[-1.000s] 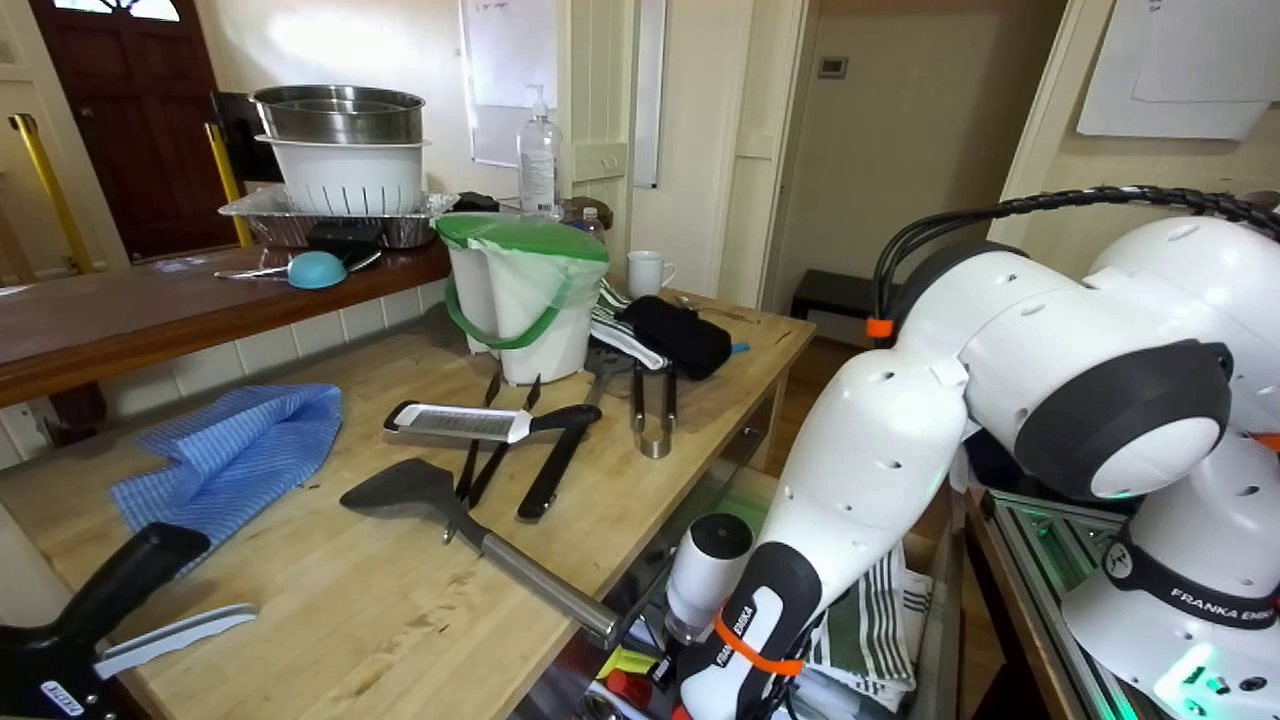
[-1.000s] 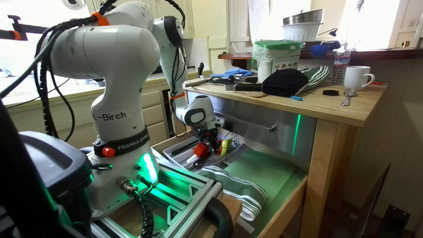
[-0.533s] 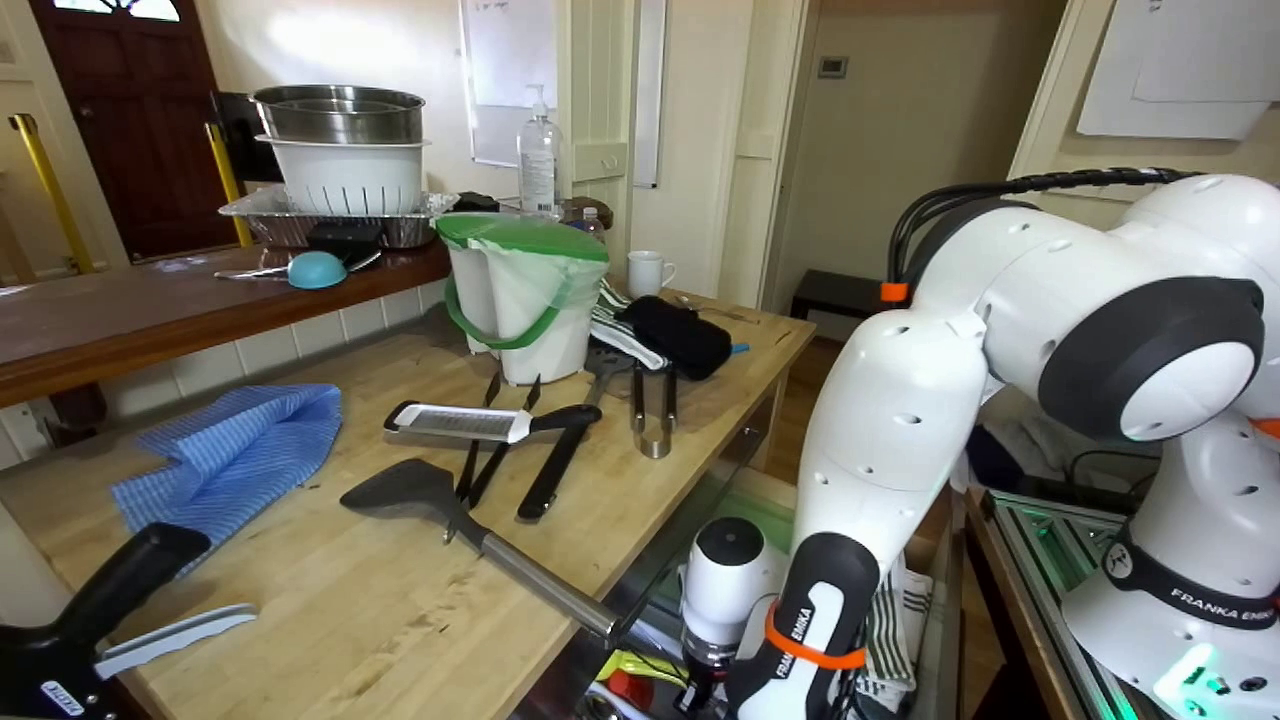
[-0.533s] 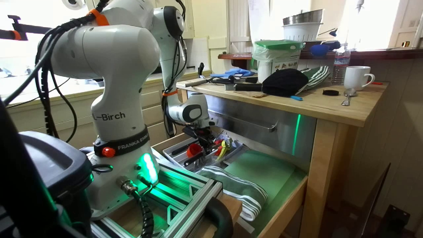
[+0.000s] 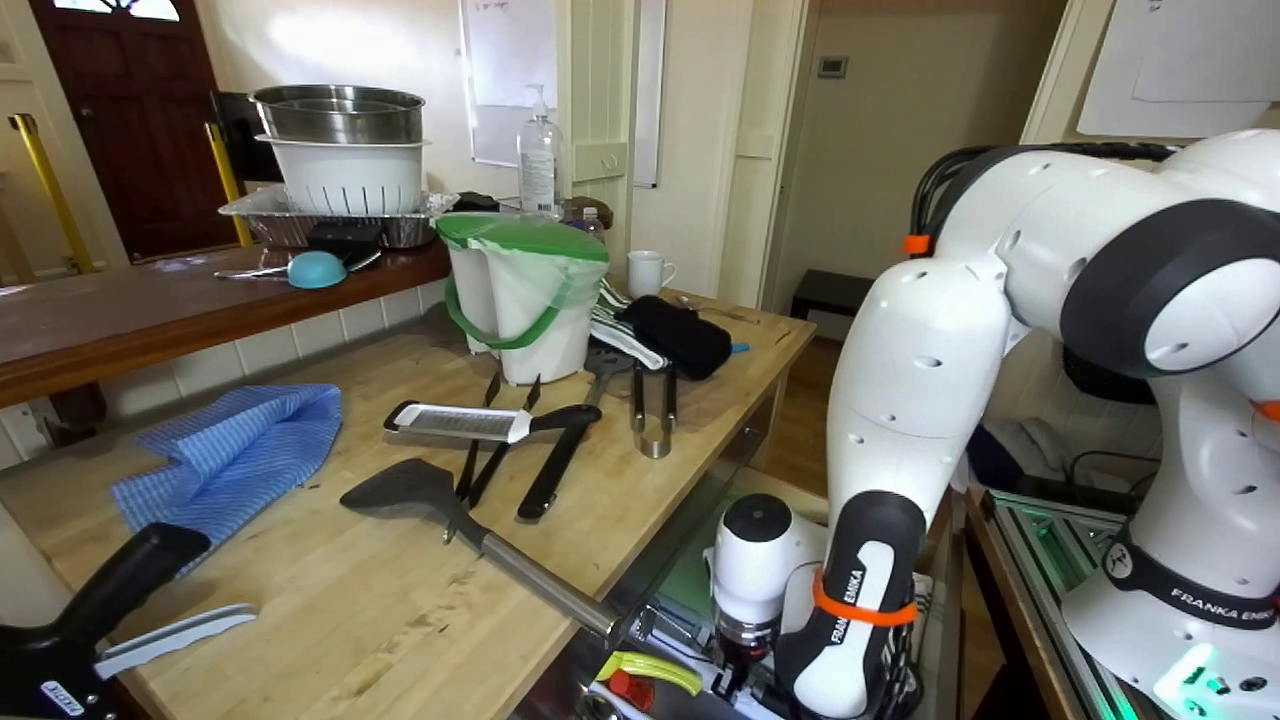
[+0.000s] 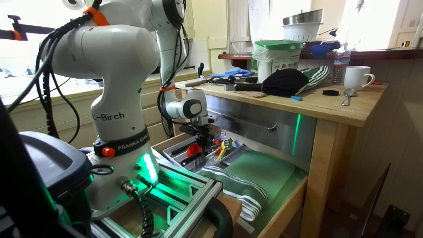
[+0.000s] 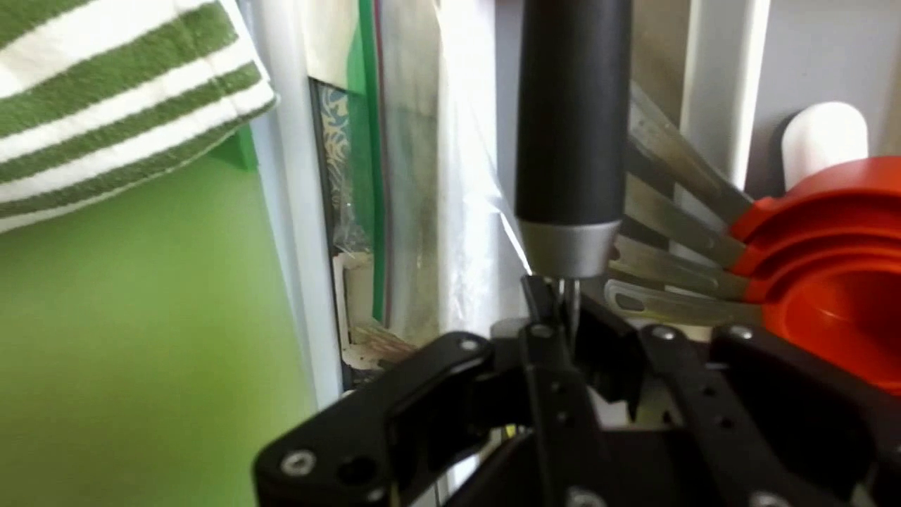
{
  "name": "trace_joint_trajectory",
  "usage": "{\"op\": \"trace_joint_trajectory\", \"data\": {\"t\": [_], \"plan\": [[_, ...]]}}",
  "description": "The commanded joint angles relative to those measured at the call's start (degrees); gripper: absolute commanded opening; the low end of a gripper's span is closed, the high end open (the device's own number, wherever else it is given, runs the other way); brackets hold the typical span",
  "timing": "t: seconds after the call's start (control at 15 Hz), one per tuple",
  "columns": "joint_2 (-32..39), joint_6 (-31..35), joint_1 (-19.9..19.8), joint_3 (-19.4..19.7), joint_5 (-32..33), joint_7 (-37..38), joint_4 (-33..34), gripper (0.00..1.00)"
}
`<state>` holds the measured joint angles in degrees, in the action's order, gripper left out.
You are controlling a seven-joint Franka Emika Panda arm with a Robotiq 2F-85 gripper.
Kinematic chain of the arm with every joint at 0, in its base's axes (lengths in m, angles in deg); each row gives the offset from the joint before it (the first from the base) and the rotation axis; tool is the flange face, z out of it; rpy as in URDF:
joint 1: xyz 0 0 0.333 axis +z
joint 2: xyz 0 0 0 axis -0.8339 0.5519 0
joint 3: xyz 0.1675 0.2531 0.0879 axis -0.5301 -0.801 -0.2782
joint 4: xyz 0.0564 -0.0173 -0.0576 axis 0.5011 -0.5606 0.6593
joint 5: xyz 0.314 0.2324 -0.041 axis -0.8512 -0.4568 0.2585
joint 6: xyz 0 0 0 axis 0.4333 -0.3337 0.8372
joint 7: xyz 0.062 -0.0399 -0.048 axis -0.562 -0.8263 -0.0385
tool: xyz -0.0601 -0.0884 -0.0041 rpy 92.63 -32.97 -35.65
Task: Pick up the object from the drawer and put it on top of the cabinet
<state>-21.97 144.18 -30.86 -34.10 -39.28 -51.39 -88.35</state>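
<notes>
Right now your pincer (image 7: 565,303) is pressed together on a black-handled utensil (image 7: 574,141), pinching the thin metal just below its silver collar (image 7: 570,248); the rest of the utensil is hidden. You have it at the pulled-out drawer (image 6: 287,205), over the grey utensil tray (image 7: 725,91); whether it hangs free of the tray, these views cannot tell you. To one side of it lie nested red measuring cups (image 7: 838,236), and to the other a clear plastic bag (image 7: 415,176). Past the bag you see green lining (image 7: 141,352), with a green-and-white striped towel (image 7: 120,105) partly over it. Farther off, the light-wood table (image 5: 400,600) bears a spatula (image 5: 510,560), a hand grater (image 5: 460,422), a crumpled blue cloth (image 5: 250,440), a green-lidded white bin (image 5: 530,310) and a white mug (image 6: 356,78). Beyond it, a steel bowl (image 5: 345,118) rests on a white colander (image 5: 350,178) over the dark raised counter (image 5: 150,310).
</notes>
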Motion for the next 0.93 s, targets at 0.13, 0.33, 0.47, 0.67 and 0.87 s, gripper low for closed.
{"op": "trace_joint_trajectory", "data": {"t": [0.13, 0.33, 0.47, 0.67, 0.87], "plan": [[-9.83, -0.76, -4.42, -2.36, 8.21, -2.08, -8.77, 0.02], [-13.58, -2.27, -6.81, -3.89, 11.83, -4.48, -12.21, 0.02], [-15.34, -5.05, -7.48, -4.18, 13.8, -5.37, -13.94, 0.02], [-19.68, -6.4, -11.44, -7.09, 16.16, -8.25, -17.36, 0.02], [-24.72, -5.7, -15.32, -10.32, 17.08, -10.63, -20.95, 0.02]]}}
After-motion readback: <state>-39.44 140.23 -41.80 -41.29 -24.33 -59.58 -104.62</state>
